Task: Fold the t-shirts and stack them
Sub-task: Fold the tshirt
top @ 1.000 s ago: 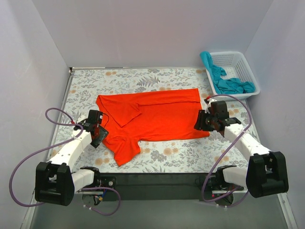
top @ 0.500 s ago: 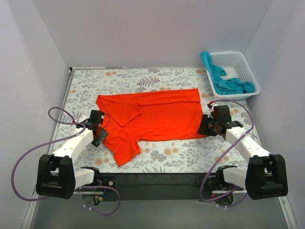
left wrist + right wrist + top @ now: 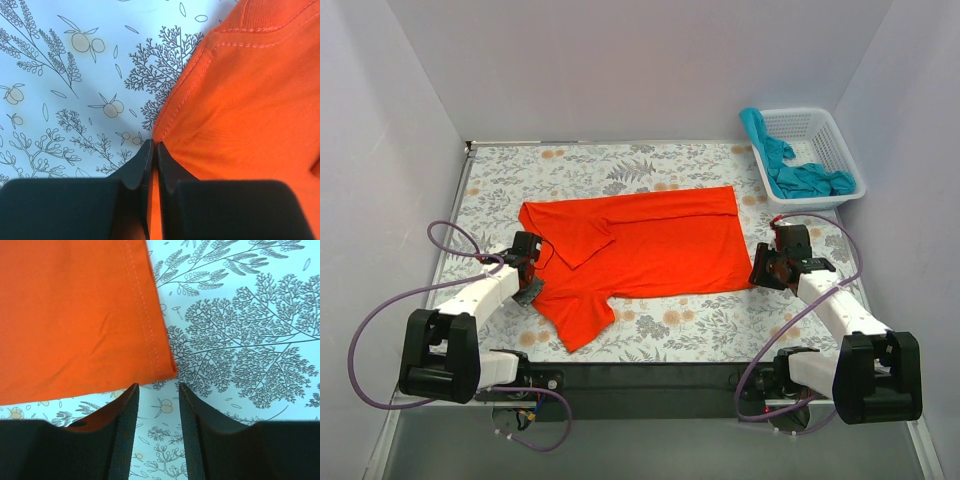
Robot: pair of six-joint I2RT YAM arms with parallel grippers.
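An orange t-shirt (image 3: pixel 650 245) lies flat on the floral table, one sleeve folded in at the upper left. My left gripper (image 3: pixel 532 284) is at its left edge, by the lower sleeve. In the left wrist view its jaws (image 3: pixel 154 147) are shut, with the orange t-shirt's (image 3: pixel 250 110) hem pinched between them. My right gripper (image 3: pixel 761 272) is just right of the shirt's lower right corner. In the right wrist view it (image 3: pixel 157 387) is open and empty, and the shirt's corner (image 3: pixel 75 315) lies just ahead of the fingertips without touching them.
A white basket (image 3: pixel 843 150) stands at the back right with teal t-shirts (image 3: pixel 800 178) in it, one draped over its left rim. Grey walls enclose the table on the left, back and right. Purple cables loop beside both arms.
My right gripper has slid right, off the shirt's lower right corner, and now stands open beside it. My left gripper has stayed at the shirt's left edge, and the shirt has shifted slightly left.
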